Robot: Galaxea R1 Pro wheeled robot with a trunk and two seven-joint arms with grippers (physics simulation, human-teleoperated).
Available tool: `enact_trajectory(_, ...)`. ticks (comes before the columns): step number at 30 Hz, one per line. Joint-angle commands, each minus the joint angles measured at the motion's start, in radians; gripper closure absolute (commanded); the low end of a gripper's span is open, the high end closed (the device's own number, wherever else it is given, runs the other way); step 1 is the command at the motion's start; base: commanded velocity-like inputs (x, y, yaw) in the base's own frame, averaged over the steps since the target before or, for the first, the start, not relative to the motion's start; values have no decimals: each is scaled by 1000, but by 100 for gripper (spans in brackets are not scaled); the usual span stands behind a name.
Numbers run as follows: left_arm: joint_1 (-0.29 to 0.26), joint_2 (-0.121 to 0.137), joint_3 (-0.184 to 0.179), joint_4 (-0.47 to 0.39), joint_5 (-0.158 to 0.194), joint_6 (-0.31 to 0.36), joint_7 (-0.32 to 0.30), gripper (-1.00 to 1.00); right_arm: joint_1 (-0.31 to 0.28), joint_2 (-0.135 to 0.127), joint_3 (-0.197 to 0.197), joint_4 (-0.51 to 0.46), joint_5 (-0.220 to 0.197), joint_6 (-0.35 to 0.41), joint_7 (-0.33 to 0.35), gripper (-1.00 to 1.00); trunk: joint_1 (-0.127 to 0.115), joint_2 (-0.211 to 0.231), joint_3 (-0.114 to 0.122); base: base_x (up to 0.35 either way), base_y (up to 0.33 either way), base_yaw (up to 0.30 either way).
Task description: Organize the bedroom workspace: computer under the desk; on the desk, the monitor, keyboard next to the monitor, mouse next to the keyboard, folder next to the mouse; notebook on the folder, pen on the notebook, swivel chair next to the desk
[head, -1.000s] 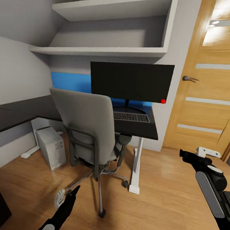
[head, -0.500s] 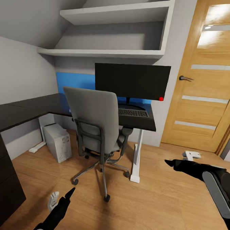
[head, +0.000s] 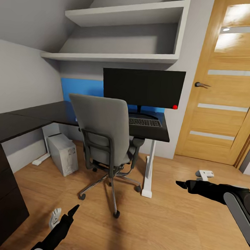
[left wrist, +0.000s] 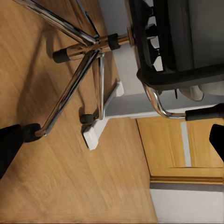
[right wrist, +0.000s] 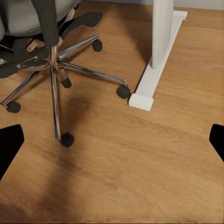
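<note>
The grey swivel chair (head: 106, 135) stands in front of the black-topped desk (head: 33, 117), its back toward me and hiding its seat. On the desk the wide monitor (head: 143, 87) stands upright with the keyboard (head: 144, 122) flat before it. Under the desk sits the computer (head: 63, 153). The folder, notebook, pen and mouse are out of view. My left gripper (head: 66, 214) hangs low over the floor, open, facing the chair's chrome base (left wrist: 88, 46). My right gripper (head: 191, 180) is open too, low beside the white desk leg (right wrist: 161, 37).
A wooden door (head: 223, 90) closes the right side. White wall shelves (head: 118, 58) hang above the desk. A dark cabinet (head: 2, 202) stands at the near left. Wood floor (head: 170, 224) lies between me and the chair.
The whole view has pulled back from the desk and chair, so the camera moved. Both arms have sunk a little lower in the picture. The room's things stay put.
</note>
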Motion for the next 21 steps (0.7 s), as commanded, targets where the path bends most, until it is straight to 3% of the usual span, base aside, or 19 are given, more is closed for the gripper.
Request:
enact_trajectory(1,0,3,-2,0,10,11,-2,-100,0,0,-1,0,8,14,10,-100,0,0,-2,-1,0,0)
enact_trajectory(8,-3,29,-10,-2,9,46,-2,-100,-2,-1,4,19,8,24,12,-100,0,0,-13,0,0,0)
enact_trajectory(21,-4,35,-13,-3,8,55,0,-100,-32,12,9,160,11,24,9,-100,0,0,-31,0,0,0)
